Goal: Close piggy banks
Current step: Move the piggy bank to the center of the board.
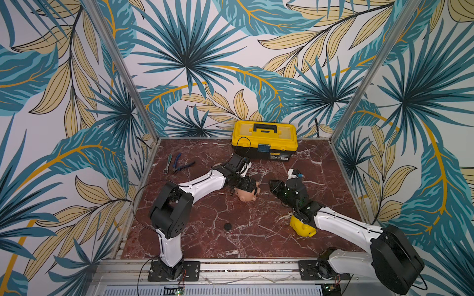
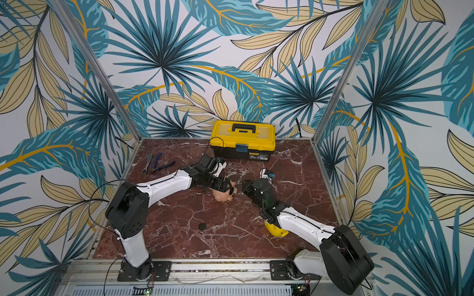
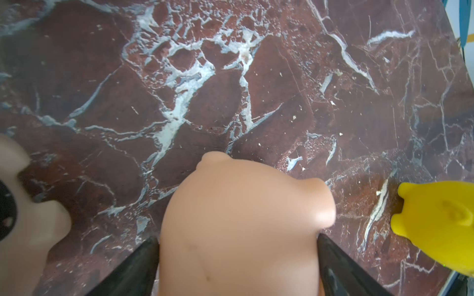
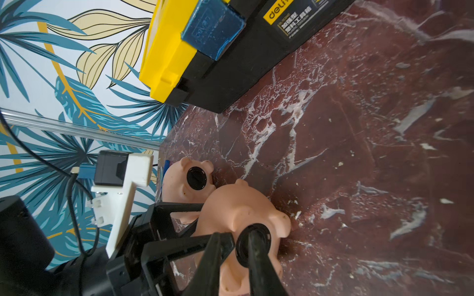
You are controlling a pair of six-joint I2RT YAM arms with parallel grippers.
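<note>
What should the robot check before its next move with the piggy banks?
1. The left gripper squeezes the peach pig from both sides: ok.
2. The peach pig's tummy faces the right gripper: ok.
3. The black plug sits at the tummy hole: ok.
4. The plug is pushed fully in: cannot tell.
5. The right gripper has hold of the plug: cannot tell.
6. The other pigs are closed: the pale pig has its plug in, ok. For the yellow pig, cannot tell. A spare black disc lies on the table.
</note>
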